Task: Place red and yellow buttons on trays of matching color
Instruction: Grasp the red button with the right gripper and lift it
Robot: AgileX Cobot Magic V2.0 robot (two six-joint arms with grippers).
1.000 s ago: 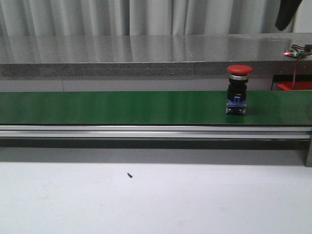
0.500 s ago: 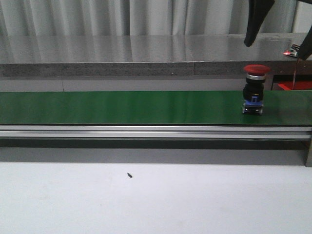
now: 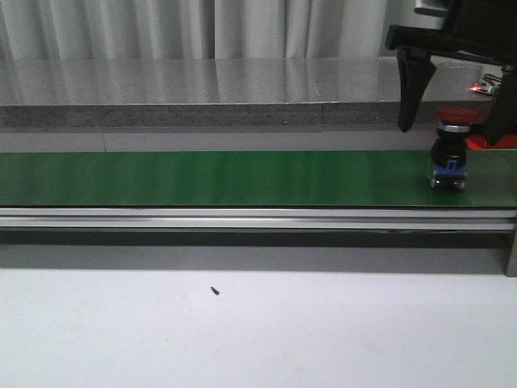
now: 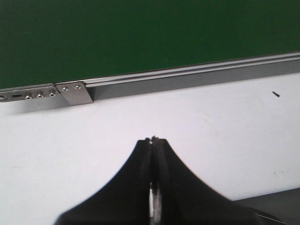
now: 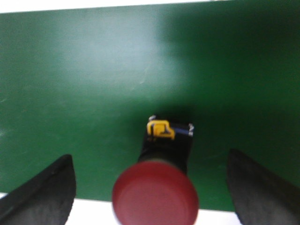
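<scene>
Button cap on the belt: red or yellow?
Red. The button cap shows best in the right wrist view.

The button (image 3: 451, 149) stands upright on the conveyor belt (image 3: 242, 178), close to the belt's right end and nearer its front rail than its back edge. The right gripper (image 3: 452, 105) hangs over it, one finger (image 3: 409, 85) to the button's left and the other to its right, apart from it. A tray (image 3: 493, 142) sits behind the belt's right end. Before the rail lies the table (image 3: 323, 331), with a small screw (image 3: 215, 291) left of its middle. The left gripper (image 4: 153, 139) hovers over the table near the rail.
</scene>
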